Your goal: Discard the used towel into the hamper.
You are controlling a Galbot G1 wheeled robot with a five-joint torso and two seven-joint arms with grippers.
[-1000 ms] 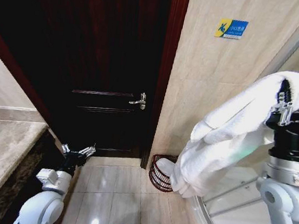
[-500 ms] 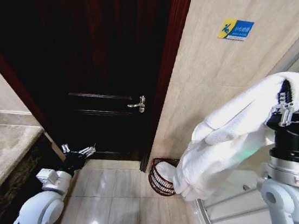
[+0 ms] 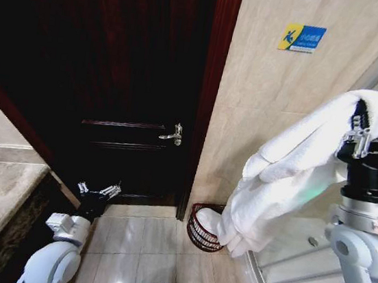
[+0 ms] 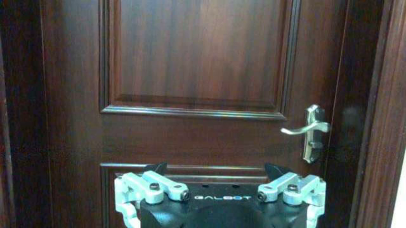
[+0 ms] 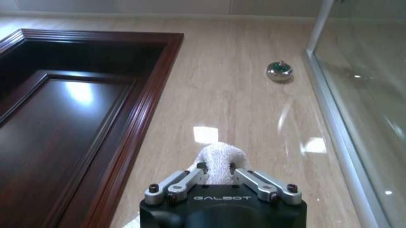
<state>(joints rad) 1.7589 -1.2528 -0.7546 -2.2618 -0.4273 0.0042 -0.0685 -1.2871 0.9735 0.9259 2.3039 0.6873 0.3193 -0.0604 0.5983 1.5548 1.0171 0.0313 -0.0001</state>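
Note that your right gripper (image 3: 364, 130), raised high beside the tiled wall, pinches the white towel (image 3: 288, 178), which drapes down over the hamper (image 3: 202, 231) on the floor near the door (image 3: 133, 86), while your left gripper (image 3: 99, 190) hangs low, fingers spread.

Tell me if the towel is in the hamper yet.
Not yet. The towel hangs from the raised right pincer, shut on its top fold; its lower end dangles beside the hamper on the floor.
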